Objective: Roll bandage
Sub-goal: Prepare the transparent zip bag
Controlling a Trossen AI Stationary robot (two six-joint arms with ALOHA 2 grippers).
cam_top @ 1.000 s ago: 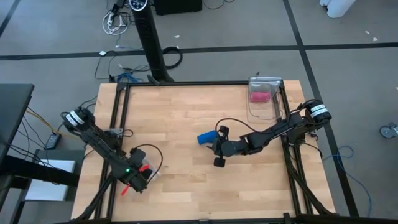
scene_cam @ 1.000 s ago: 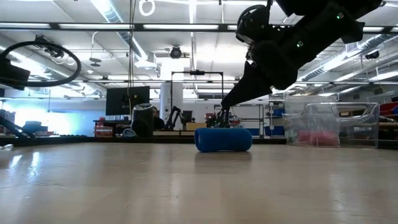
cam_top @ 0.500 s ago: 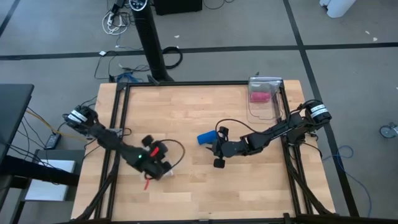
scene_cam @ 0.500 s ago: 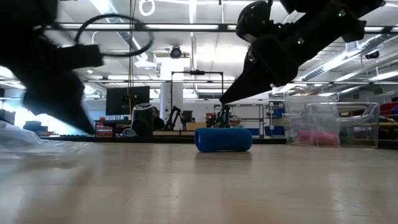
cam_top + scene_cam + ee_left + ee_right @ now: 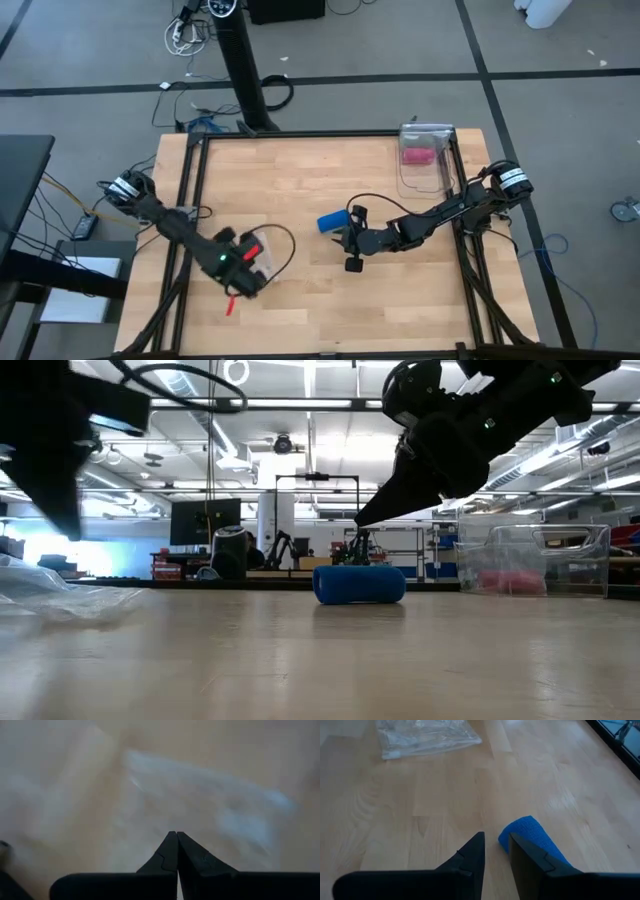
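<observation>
The bandage is a bright blue roll lying on its side on the wooden table, near the middle; it also shows in the low view. My right gripper hovers just above and beside it, its fingers a little apart and empty; the roll lies just beyond one fingertip. My left gripper is shut at the near left, above a clear plastic bag that lies flat on the table.
A clear plastic box with a pink roll stands at the back right. The clear bag lies left of the bandage. Black frame rails run along the table's edges.
My left gripper has swung from the near left toward the table's middle, and the clear bag has come to lie on the table there. It has then drawn back a little and risen, leaving the bag behind. The bandage has stayed put.
</observation>
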